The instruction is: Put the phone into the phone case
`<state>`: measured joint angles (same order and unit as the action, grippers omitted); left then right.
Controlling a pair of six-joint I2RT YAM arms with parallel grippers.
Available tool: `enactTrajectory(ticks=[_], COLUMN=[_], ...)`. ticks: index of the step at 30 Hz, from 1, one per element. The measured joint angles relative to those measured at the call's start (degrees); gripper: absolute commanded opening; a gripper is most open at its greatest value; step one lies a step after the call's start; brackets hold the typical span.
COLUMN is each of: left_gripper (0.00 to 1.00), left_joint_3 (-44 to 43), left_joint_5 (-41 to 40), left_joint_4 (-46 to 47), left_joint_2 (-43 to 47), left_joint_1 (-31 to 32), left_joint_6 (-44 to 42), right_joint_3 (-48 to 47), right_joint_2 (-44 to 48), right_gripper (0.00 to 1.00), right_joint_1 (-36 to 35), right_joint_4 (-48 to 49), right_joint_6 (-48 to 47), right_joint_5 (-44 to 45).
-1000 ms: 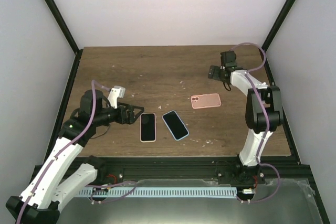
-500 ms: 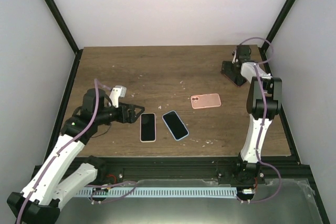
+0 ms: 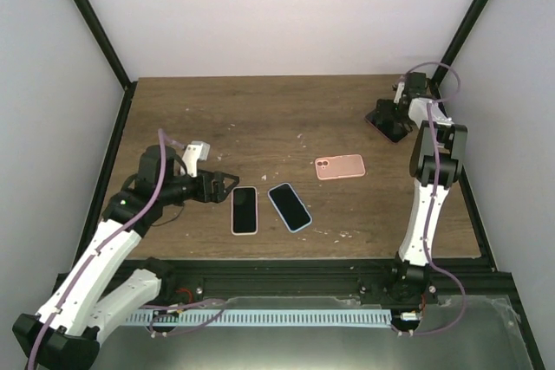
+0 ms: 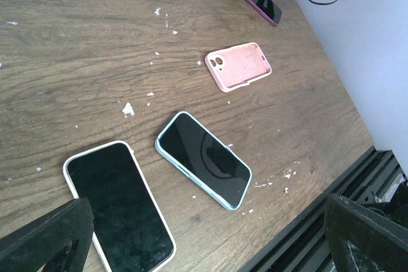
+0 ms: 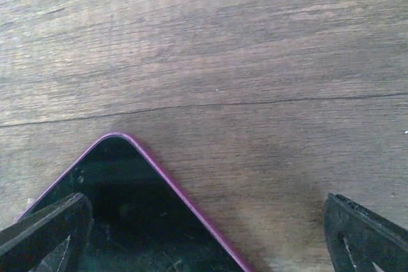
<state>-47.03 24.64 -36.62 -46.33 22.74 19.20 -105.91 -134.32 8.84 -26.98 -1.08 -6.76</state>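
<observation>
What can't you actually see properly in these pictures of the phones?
- Purple-rimmed black phone: the right wrist view cuts off all but one corner; from above, the right arm's jaws cover most of it.
- Pink rubbery phone case: in the overhead and left wrist views, the side lying on the table is hidden.

The worktop (image 3: 286, 119) is dark brown wood with a fine lengthwise grain and scattered white flecks. The phone case (image 3: 339, 166) is plain pale pink. All 3 phones have glossy black screens: the white-rimmed phone (image 3: 244, 210), the blue-rimmed phone (image 3: 289, 206) with a light blue edge, and the magenta-rimmed phone (image 4: 257, 1). The left arm (image 3: 104, 249) and right arm (image 3: 425, 214) have white shells, black joints and lilac cables. The left claw (image 3: 227, 188) and right claw (image 3: 388, 117) are black. The walls (image 3: 277, 15) are pale grey-white, and the frame posts (image 3: 91, 19) are black.
</observation>
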Motion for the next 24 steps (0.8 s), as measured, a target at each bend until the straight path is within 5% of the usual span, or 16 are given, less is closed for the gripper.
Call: enactTrajectory(ticks=[14, 24], left_gripper=[1.00, 1.00], left_joint_3=[0.0, 0.0], left_joint_5=[0.0, -2.0], left_joint_4=[0.0, -0.5], left_joint_2=[-1.4, -0.8], left_joint_1=[0.0, -0.2], left_joint_6=[0.0, 0.1], right_joint_3=[9.7, 17.4], right_joint_2=[6.8, 12.0], right_gripper=[0.92, 0.90], right_joint_1=[0.3, -3.5], right_joint_4=[-1.8, -2.2], right_joint_6=[0.6, 1.8], right_joint_5=[-8.6, -2.5])
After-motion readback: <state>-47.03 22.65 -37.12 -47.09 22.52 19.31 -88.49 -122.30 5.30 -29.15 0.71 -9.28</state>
